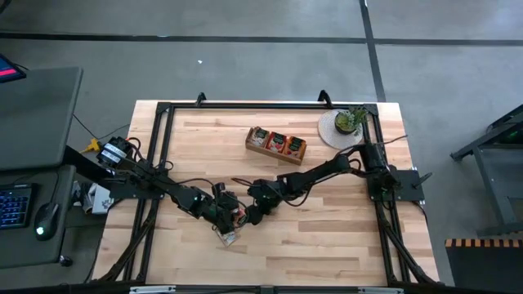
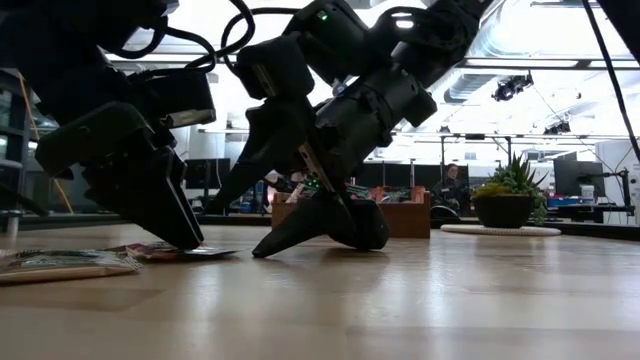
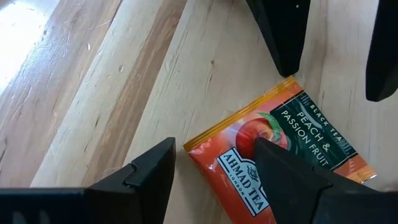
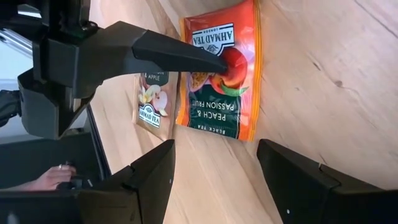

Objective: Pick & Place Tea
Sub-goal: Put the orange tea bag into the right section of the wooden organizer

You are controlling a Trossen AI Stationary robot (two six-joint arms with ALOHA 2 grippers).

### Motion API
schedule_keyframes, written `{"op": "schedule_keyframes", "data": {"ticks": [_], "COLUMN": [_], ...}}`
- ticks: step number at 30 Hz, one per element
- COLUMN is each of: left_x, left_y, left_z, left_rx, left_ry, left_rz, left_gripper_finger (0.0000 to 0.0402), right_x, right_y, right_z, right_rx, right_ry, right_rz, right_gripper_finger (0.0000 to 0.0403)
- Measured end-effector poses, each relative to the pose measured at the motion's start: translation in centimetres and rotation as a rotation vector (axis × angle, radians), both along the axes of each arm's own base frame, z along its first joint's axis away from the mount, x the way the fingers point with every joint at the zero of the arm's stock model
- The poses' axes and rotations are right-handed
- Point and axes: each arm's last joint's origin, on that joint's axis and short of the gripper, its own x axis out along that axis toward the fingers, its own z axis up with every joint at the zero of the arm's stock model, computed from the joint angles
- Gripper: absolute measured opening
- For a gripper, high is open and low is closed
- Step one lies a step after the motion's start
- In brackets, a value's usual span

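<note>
Both arms meet low at the bottom-center of the table in the high view. The left gripper (image 3: 214,171) has its fingers spread apart, one tip pressing on an orange peach sachet (image 3: 280,155) lying flat on the wood. The right gripper (image 4: 214,171) is down at the table right beside it, fingers also apart, holding nothing. A second paler sachet (image 4: 152,102) lies just next to it, apple flavor I think. The wooden tray (image 1: 276,144) sits upper-center, near the potted plant (image 1: 350,121).

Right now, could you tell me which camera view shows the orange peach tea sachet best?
The right wrist view: the orange peach tea sachet shows nearly whole, its print legible, a dark finger tip on it. The left wrist view crops it. The low view shows only a thin edge; the high view barely shows it.
</note>
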Motion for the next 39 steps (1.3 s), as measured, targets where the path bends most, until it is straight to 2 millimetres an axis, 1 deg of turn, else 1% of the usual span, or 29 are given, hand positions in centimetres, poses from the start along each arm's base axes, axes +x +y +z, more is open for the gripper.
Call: {"op": "schedule_keyframes", "data": {"ticks": [12, 15, 19, 21, 24, 30, 32, 34, 36, 39], "left_x": [0.0, 0.0, 0.0, 0.0, 0.0, 0.0, 0.0, 0.0, 0.0, 0.0], "left_y": [0.0, 0.0, 0.0, 0.0, 0.0, 0.0, 0.0, 0.0, 0.0, 0.0], "left_z": [0.0, 0.0, 0.0, 0.0, 0.0, 0.0, 0.0, 0.0, 0.0, 0.0], "left_rx": [-0.001, -0.002, -0.002, -0.005, -0.011, -0.018, -0.018, -0.018, -0.018, -0.02], "left_ry": [-0.004, -0.004, -0.001, 0.001, 0.003, 0.004, 0.004, 0.005, 0.005, 0.005], "left_rz": [0.001, 0.001, 0.001, 0.0, 0.0, -0.001, -0.001, -0.002, -0.002, -0.002], "left_gripper_finger": [0.0216, 0.0216, 0.0216, 0.0216, 0.0216, 0.0216, 0.0216, 0.0216, 0.0216, 0.0216], "right_x": [0.2, 1.0, 2.9, 3.4, 3.6, 3.4, 3.4, 3.3, 3.3, 3.3], "right_y": [0.2, 0.3, 1.3, 1.6, 1.9, 1.9, 1.9, 1.9, 1.9, 2.0], "right_z": [0.0, -0.4, -1.0, -1.2, -1.0, -1.0, -1.1, -1.1, -1.1, -1.1], "right_rx": [-0.03, -0.023, -0.029, -0.034, -0.051, -0.047, -0.048, -0.05, -0.051, -0.05], "right_ry": [-0.027, -0.047, -0.064, -0.06, -0.068, -0.033, -0.026, -0.018, -0.014, -0.012], "right_rz": [-0.016, -0.01, 0.048, 0.06, 0.071, 0.071, 0.068, 0.06, 0.059, 0.063], "right_gripper_finger": [0.0232, 0.0232, 0.0232, 0.0232, 0.0232, 0.0229, 0.0219, 0.0199, 0.0171, 0.0117]}}
